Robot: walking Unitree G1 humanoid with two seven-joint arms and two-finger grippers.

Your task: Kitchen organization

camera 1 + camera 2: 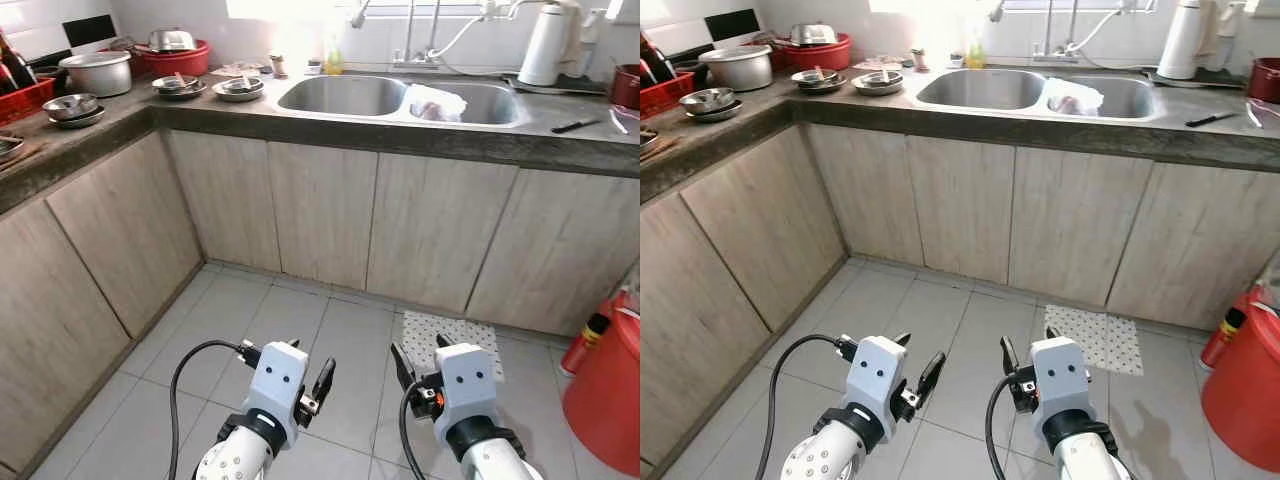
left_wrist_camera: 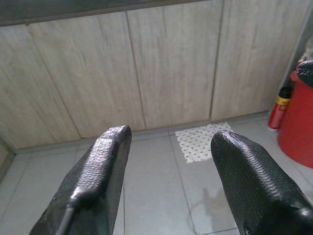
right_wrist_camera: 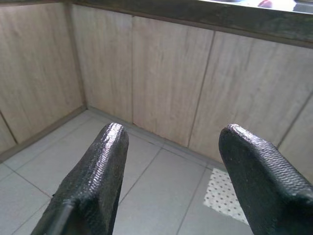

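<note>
The left gripper (image 1: 309,372) is held high above the grey tiled floor (image 1: 300,330) with its two black fingers spread apart and nothing between them; the right gripper (image 1: 422,357) hangs beside it at 3 o'clock, also released and empty. Seen from the head, both are at 6 o'clock of the scene, well apart from the counter. Ahead of the right gripper, at about 1 o'clock, a small dotted mat (image 1: 452,338) lies on the floor against the wooden cabinet doors (image 1: 320,210). At 3 o'clock stands a red bucket (image 1: 610,390) with a red bottle (image 1: 585,342) just beside it. At 12 o'clock, above the cabinets, the dark counter (image 1: 400,130) carries a double steel sink (image 1: 345,95); something pale lies in its right basin (image 1: 437,103). Toward 10 o'clock the dishes wait: steel bowls (image 1: 208,87), a large steel pot (image 1: 97,72) and a red basin (image 1: 172,57).
</note>
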